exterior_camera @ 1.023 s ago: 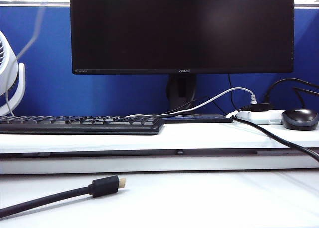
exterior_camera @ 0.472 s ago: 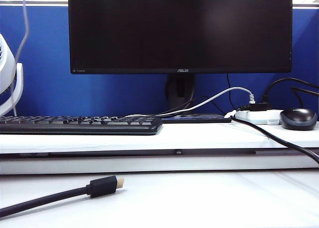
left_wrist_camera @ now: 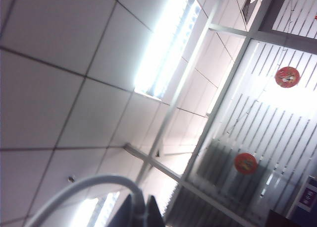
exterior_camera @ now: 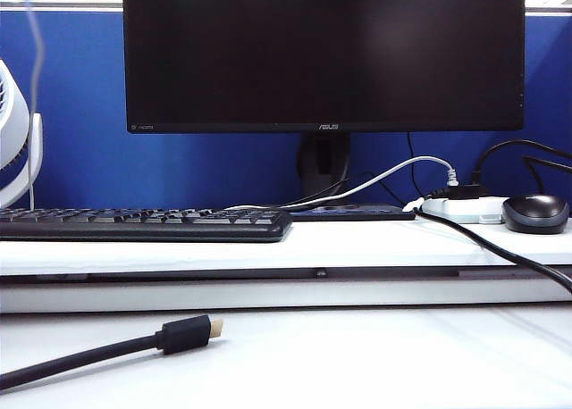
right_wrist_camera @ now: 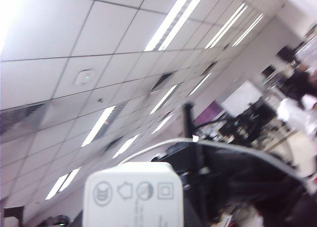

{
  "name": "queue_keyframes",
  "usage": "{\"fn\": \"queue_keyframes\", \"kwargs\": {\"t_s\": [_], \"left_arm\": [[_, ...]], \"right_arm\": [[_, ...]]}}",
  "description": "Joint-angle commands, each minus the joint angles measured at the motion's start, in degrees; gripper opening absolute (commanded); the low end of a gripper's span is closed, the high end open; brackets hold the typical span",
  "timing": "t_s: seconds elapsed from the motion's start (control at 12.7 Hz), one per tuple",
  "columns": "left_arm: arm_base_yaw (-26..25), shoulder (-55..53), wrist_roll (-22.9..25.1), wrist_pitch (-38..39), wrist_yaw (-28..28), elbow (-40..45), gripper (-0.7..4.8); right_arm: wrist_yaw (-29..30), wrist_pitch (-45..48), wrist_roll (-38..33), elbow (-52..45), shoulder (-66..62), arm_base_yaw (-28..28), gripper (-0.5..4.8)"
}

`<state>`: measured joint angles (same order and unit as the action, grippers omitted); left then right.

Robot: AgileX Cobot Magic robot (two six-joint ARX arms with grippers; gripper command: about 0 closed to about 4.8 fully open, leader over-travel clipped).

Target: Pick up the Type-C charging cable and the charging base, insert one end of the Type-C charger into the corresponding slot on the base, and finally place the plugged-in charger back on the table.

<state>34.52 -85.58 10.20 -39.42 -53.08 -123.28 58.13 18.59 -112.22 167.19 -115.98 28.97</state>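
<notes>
Little on the desk has shifted: the black cable with its gold-tipped plug (exterior_camera: 188, 333), the keyboard (exterior_camera: 143, 223) and the mouse (exterior_camera: 534, 212) lie as before under the monitor (exterior_camera: 322, 52); what has changed is the thin pale line at the far left of the monitor, the Type-C charging cable (exterior_camera: 36, 61), which has swung from a slant to hang nearly straight down in front of the blue partition.

Neither arm appears in the exterior view; both wrist cameras face the ceiling, so both hands are above and in front of the monitor, out of its frame.

The left gripper (left_wrist_camera: 140, 214) is clenched on the Type-C charging cable; the white cord arcs out of the dark fingertips in a bend, its end pointing into the grip, its long run trailing away and down.

The right gripper's own fingers cannot be made out in the right wrist view; the charging base (right_wrist_camera: 132, 199) fills the near field, apparently carried by it, printed face toward the camera and its long axis running away from the lens; the port face is hidden.

Judging from this, both pick-ups are done; aligning plug and slot, the insertion, and setting the joined pair back on the table (exterior_camera: 357, 355) all remain.
</notes>
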Motion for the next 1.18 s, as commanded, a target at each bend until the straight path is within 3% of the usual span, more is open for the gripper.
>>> {"fn": "queue_keyframes", "kwargs": {"t_s": [0.08,0.47,1.18], "left_arm": [[0.0,-1.1,-2.1,1.2,-2.3,-0.1,-0.06],[0.0,-1.8,-0.5,-0.2,-0.7,-0.1,-0.06],[0.0,-2.1,0.3,-0.1,2.9,-0.1,-0.06]], "right_arm": [[-0.5,0.6,-7.3,0.2,0.4,1.9,-0.05],[-0.1,1.6,-8.2,0.2,0.2,5.5,-0.05],[-4.3,5.6,-7.6,0.2,-1.2,5.5,-0.05]]}}
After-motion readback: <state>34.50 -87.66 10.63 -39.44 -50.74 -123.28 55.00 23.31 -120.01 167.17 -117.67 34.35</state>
